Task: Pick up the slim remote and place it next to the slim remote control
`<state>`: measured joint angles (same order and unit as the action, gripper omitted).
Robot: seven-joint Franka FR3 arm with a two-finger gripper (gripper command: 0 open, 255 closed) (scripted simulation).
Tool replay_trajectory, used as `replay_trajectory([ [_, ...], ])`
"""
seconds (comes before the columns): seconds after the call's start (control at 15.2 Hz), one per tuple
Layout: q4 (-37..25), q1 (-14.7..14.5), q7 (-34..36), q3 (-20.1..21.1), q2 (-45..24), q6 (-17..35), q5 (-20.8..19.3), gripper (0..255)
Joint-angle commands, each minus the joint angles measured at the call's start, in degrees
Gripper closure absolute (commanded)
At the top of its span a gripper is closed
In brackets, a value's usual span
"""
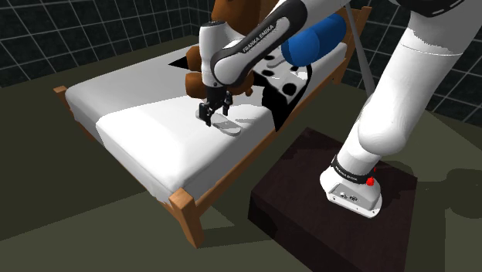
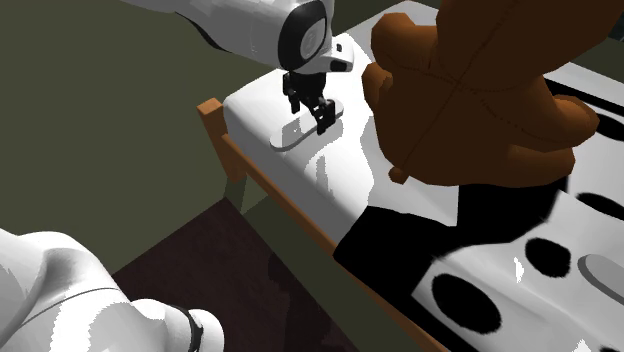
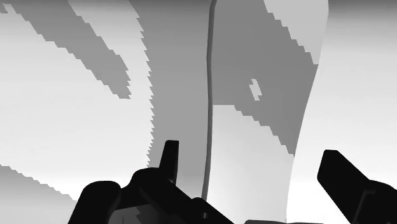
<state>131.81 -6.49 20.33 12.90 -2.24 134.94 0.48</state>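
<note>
Bed (image 1: 139, 145): I counted one.
Slim remotes (image 2: 296, 133): I counted two.
Brown teddy bear (image 2: 470, 90): one was there.
Blue bolster (image 1: 313, 39): one.
Dark stand (image 1: 309, 193): one.
My fingers (image 3: 168, 159): two.

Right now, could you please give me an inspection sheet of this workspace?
Surface: bed, white mattress, wooden frame.
Job's things: slim remote flat on the mattress; second grey remote on the spotted cover.
Clutter: brown teddy bear; blue bolster.
Grippers: gripper down at the slim remote, fingers apart on either side, not touching it.
Cables: nothing seen.
Surroundings: dark tiled walls; dark stand.
</note>
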Motion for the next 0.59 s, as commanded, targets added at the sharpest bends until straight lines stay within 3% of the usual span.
replay_trajectory([
  [0.0,0.05,-0.01,0.06,0.00,-0.27,0.34,-0.08,0],
  [0.33,0.05,-0.01,0.06,0.00,-0.26,0.33,-0.08,0],
  [0.4,0.05,-0.01,0.06,0.00,-0.26,0.33,-0.08,255],
  [0.53,0.05,-0.01,0.05,0.00,-0.26,0.33,-0.08,255],
])
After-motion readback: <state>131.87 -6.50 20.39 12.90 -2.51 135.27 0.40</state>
